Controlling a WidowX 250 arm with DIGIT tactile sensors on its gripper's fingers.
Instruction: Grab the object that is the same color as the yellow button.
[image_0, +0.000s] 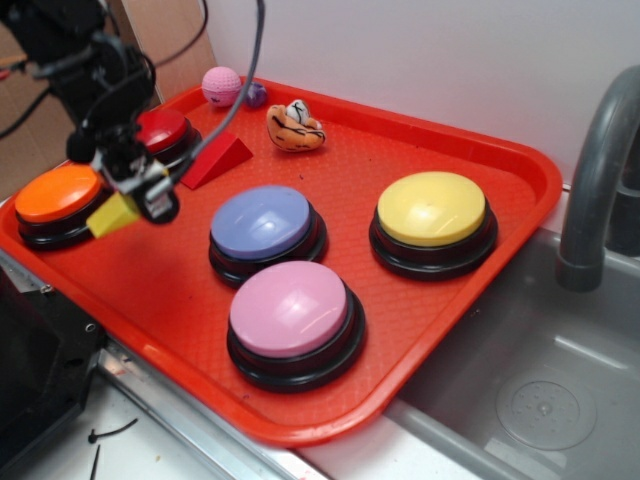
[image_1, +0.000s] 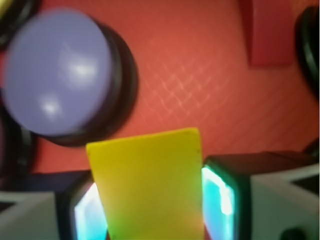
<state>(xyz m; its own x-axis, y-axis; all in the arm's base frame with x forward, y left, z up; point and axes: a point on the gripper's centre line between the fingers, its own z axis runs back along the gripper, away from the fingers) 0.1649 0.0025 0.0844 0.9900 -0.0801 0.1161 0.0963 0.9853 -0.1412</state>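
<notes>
Yellow wedge (image_1: 150, 185) sits clamped in your claw (image_0: 135, 200), lifted clear of the red tray (image_0: 480, 140), matching the yellow button (image_0: 432, 208).

A toy kitchen setup: a grey sink basin (image_0: 540, 390) with faucet (image_0: 597, 170) beside a red tray (image_0: 500, 230).

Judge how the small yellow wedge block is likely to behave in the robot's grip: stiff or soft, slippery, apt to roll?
The yellow wedge looks rigid: its edges stay straight between the pincer pads. Its flat faces suggest it would not roll if dropped on the tray. Its matte surface probably grips fairly well, though the sloped shape might let it slip.
</notes>
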